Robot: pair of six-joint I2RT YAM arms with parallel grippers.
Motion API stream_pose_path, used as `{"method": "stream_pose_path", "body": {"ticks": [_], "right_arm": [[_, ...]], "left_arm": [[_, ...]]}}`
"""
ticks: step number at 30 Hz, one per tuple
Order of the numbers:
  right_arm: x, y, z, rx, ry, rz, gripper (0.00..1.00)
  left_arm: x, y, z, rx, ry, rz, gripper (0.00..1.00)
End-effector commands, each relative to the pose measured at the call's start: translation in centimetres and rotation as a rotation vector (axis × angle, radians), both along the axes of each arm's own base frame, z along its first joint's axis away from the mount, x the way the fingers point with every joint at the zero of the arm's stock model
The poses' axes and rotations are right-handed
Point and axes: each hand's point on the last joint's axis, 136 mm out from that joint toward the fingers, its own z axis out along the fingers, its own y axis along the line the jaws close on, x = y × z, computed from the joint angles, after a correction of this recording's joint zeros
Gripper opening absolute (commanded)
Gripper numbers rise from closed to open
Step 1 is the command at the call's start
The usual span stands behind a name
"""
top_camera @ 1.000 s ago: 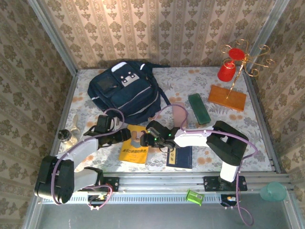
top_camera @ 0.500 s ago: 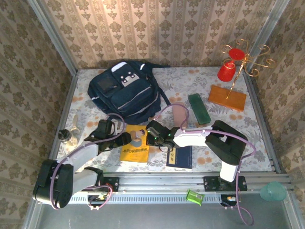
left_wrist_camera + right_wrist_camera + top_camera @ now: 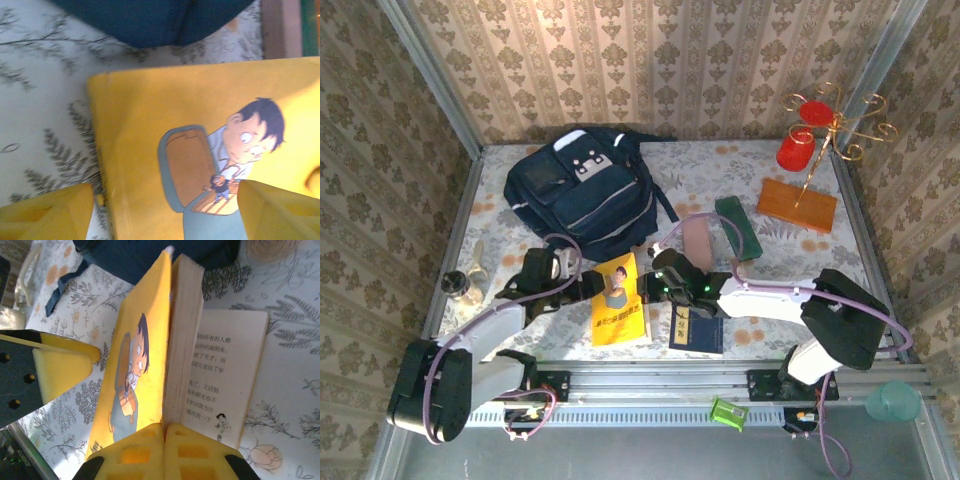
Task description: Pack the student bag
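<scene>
The student bag (image 3: pixel 582 195) lies at the back left of the table (image 3: pixel 720 165). I cannot tell if its zip is open. In the left wrist view just its dark bottom edge shows at the top, and the rest is cut off.

Just in front of the bag, a yellow book (image 3: pixel 618 300) lies tilted, its right side lifted. One page of it lies flat on the table. The right gripper (image 3: pixel 164 432) is squeezed tight on the book's raised right edge. How much of the book is between the fingers is hidden by the fingers themselves.

The left gripper (image 3: pixel 162 215) hangs over the book's cover on the side nearer the bag's left corner. Its fingers are spread wide and hold nothing.

A blue book (image 3: pixel 698 330) lies further in front of the bag, to the right of the yellow book. The right arm covers part of it. A flat brown thing (image 3: pixel 698 240) and a green case (image 3: pixel 738 228) lie beside the bag's right corner. What the brown thing is, I cannot make out.

The bag's left side is close to the metal rail (image 3: pixel 460 220), with a thin strip of table between. To the bag's right, at the back, the table is bare only as far as an orange board and a stand with a red cup. In front of the bag, arms and books crowd the table.
</scene>
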Motion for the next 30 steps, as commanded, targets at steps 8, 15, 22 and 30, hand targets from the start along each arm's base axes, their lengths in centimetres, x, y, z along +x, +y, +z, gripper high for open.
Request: {"method": "stream_pose_path", "body": {"ticks": [8,15,22,30], "right_arm": [[2.7,-0.1,2.3,0.081,-0.067,0.005,0.0],[2.1,0.4,-2.0,-0.049,0.027,0.08,0.09],[2.2,-0.6,-4.6,-0.173,0.028,0.137,0.34],[1.3,-0.1,-6.0,-0.18,0.097,0.195,0.48]], "left_arm": [[0.8,-1.9,1.3,-0.101,-0.004,-0.052,0.8],[0.1,-1.0,-0.8,0.0,0.031,-0.03,0.77],[-0.1,-0.6,-1.9,0.037,0.05,-0.023,0.76],[-0.3,-0.1,-2.4,0.07,0.052,-0.018,0.76]]}}
